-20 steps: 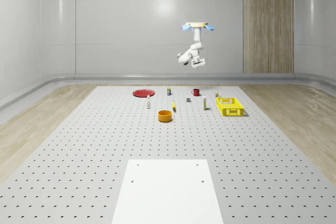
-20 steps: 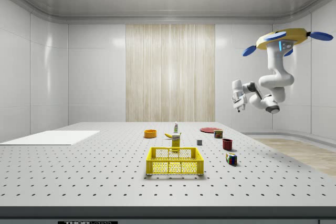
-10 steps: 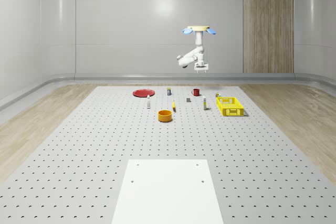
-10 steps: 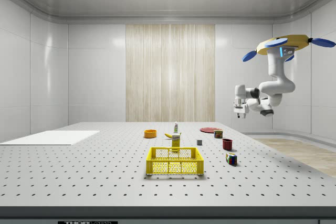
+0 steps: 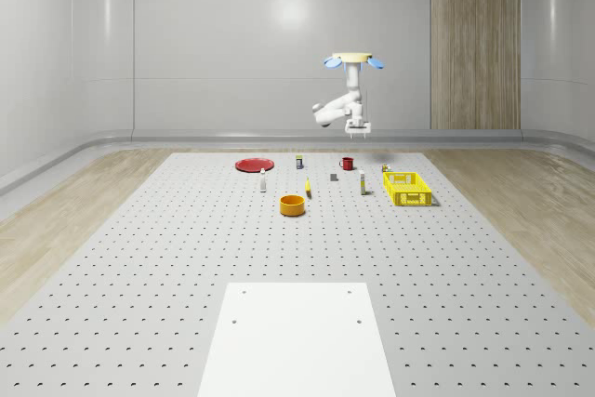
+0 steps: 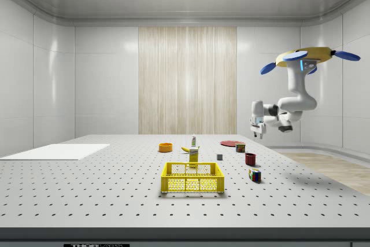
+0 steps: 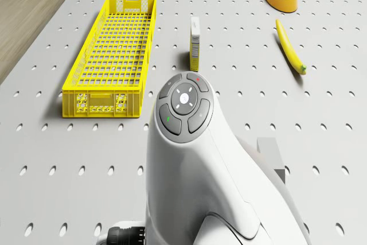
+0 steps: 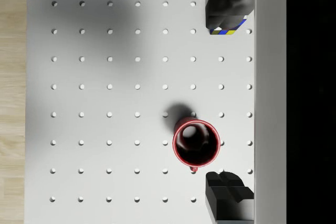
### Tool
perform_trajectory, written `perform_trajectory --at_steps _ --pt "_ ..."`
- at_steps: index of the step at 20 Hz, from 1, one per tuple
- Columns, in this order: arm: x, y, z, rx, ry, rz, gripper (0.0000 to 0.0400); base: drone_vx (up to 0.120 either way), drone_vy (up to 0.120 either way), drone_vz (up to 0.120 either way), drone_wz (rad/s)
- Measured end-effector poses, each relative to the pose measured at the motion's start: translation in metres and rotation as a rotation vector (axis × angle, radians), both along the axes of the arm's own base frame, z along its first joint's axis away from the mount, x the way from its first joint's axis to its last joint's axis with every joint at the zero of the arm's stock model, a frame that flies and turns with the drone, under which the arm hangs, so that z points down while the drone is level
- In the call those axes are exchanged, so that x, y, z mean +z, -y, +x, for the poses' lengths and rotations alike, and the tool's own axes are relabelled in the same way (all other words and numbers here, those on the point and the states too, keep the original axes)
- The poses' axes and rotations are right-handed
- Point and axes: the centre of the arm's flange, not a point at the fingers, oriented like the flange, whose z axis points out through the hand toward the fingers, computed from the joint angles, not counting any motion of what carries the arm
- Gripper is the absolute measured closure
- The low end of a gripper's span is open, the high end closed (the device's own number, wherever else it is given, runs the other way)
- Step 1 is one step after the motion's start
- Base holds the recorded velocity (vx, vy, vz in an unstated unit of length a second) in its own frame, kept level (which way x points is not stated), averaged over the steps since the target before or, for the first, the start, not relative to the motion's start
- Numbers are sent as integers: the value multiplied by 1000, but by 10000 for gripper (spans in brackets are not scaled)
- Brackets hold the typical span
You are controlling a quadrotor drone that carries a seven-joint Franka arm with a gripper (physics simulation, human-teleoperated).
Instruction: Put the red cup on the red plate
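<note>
The red cup (image 5: pixel 347 164) stands upright on the perforated table, far from the red plate (image 5: pixel 253 165), which lies toward the whole-scene view's left. The drone (image 5: pixel 353 59) hovers high above the cup area. Its arm hangs down and holds the gripper (image 5: pixel 358 127) well above the table. In the side view the gripper (image 6: pixel 256 134) is a little above and just beyond the cup (image 6: pixel 250 159). Looking straight down, the wrist view has the cup (image 8: pixel 196 142) off to one side of the open gripper (image 8: pixel 228 98), near one fingertip (image 8: pixel 228 195). Nothing is between the fingers.
A yellow basket (image 5: pixel 407 188), an orange bowl (image 5: pixel 293 205), a banana (image 7: pixel 291 54), a small carton (image 7: pixel 195 43) and a grey cube (image 7: pixel 269 150) lie on the table nearby. A coloured puzzle cube (image 8: pixel 227 29) sits under the other finger. A white sheet (image 5: pixel 297 337) covers the near end.
The drone has sunk lower. The arm has swung the gripper from tilted to pointing straight down, and the gripper now hangs closer to the table over the cup area.
</note>
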Motion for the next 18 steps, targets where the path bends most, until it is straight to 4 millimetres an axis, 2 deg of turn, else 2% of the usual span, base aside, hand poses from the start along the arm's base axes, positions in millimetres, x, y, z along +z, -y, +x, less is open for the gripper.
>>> perform_trajectory --at_steps 3,6,7,10,15,18 --pt "0 0 0 0 0 -3 0 0 0 -120 0" --pt "0 0 0 0 0 -4 0 120 0 -120 0" --pt "0 0 0 0 0 -4 0 0 0 -120 0" --pt "0 0 0 0 0 -5 0 0 -107 -120 0" --pt "0 1 0 0 0 -6 0 0 0 -120 0" --pt "0 1 0 0 0 -6 0 0 -107 -120 0"
